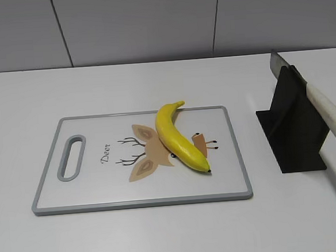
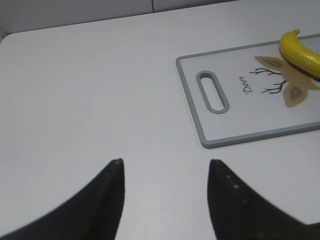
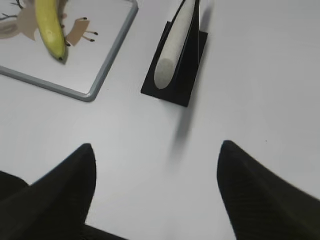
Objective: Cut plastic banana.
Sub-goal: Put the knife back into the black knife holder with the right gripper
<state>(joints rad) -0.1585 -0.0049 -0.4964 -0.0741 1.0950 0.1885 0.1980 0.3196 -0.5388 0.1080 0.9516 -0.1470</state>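
Fingers (image 3: pixel 255 200) spread wide on both grippers, holding nothing; plastic banana (image 1: pixel 179 138) looks light, stiff, glossy-slick — pin it mid-body, I'd say.

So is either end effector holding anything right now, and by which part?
Nothing is held. Both the left end effector and right end effector are open over bare table.

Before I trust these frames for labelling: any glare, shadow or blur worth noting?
Exterior view: soft highlight along the glossy yellow plastic banana, short shadow under it, all sharp. Left wrist view: even light, the open left hand dark and slightly soft. Right wrist view: the white-handled knife throws a faint streak of shadow on the white table.
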